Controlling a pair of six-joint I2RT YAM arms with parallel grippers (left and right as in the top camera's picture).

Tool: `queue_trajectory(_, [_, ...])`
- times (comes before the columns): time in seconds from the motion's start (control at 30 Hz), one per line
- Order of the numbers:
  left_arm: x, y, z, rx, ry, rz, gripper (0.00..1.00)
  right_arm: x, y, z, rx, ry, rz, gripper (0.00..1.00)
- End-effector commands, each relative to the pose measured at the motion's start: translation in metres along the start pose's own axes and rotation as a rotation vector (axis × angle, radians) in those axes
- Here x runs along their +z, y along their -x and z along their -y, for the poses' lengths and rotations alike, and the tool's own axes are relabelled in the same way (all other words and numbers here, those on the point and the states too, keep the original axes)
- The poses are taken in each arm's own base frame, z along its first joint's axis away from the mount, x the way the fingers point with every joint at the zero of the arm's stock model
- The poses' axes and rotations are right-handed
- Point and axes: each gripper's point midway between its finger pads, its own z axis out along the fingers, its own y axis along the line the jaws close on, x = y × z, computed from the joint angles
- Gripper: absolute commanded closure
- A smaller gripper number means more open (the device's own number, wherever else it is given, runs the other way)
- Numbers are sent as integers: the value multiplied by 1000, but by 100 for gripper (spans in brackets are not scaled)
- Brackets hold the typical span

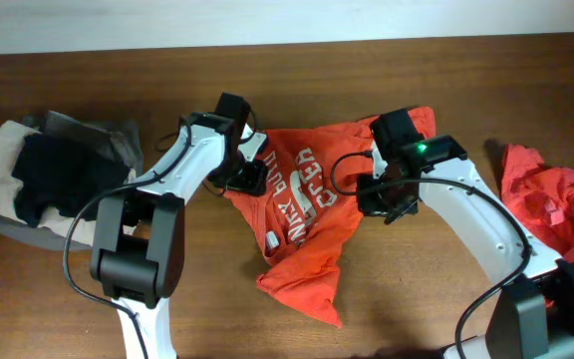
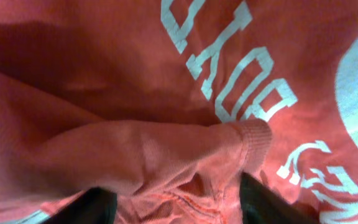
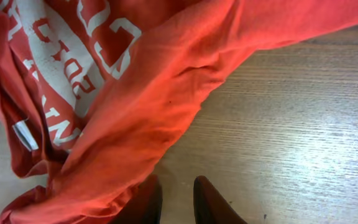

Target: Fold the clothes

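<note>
Red T-shirt (image 1: 302, 214) lies crumpled between both claws. Left claw (image 2: 179, 202) wide, straddling ribbed cuff (image 2: 257, 134), likely lining up pinch for fold. Right claw (image 3: 176, 199) narrow, empty, over bare table (image 3: 291, 124); shirt edge just left of it.

bare table (image 1: 407, 299) in front, T-shirt (image 1: 302, 229) across centre, clothes pile (image 1: 38, 179) left, red garment (image 1: 551, 204) right

The top camera looks straight down from high up and sees most of the table (image 1: 267, 60), with the red T-shirt (image 1: 302, 249) in the middle. The left wrist camera sits very close to the shirt's white letters (image 2: 247, 87). The right wrist camera looks down from a little higher at the same shirt's edge and some bare wood.
</note>
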Motion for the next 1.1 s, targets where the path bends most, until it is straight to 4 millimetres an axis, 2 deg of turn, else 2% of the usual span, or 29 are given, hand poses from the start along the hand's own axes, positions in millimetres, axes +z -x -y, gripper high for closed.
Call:
queue_trajectory(0.0, [6, -2, 1, 1, -19, -6, 60, -6, 4, -6, -13, 26, 17, 77])
queue_trajectory(0.07, [6, -3, 1, -1, -18, -11, 88, -6, 4, -6, -13, 26, 16, 78])
queue_trajectory(0.1, [5, -5, 1, -2, -15, -20, 96, -6, 4, -6, -13, 26, 16, 78])
queue_trajectory(0.13, [3, -7, 0, -6, -12, -32, 100, -6, 4, -6, -13, 26, 17, 77])
queue_trajectory(0.23, [-7, -14, -5, -14, 31, -79, 100, -6, 5, -6, -14, 27, 21, 78])
queue_trajectory(0.33, [-26, -19, -15, -19, 112, -127, 99, -7, 7, -7, -16, 30, 30, 77])
queue_trajectory(0.5, [-52, -38, -42, -123, 313, -212, 99, -6, 8, -8, -17, 31, 34, 77])
queue_trajectory(0.73, [-67, -65, -58, -174, 439, -316, 99, -7, 9, -8, -18, 33, 40, 76])
queue_trajectory(0.83, [-71, -71, -63, -175, 468, -339, 99, -7, 11, -8, -19, 34, 44, 76])
queue_trajectory(0.9, [-73, -71, -68, -186, 487, -338, 90, -7, 11, -8, -19, 30, 48, 76])
queue_trajectory(0.97, [-76, -73, -75, -200, 510, -341, 71, -7, 12, -5, -19, 12, 54, 76])
queue_trajectory(1.07, [-78, -71, -85, -221, 524, -325, 56, -7, 15, -1, -18, -13, 66, 71])
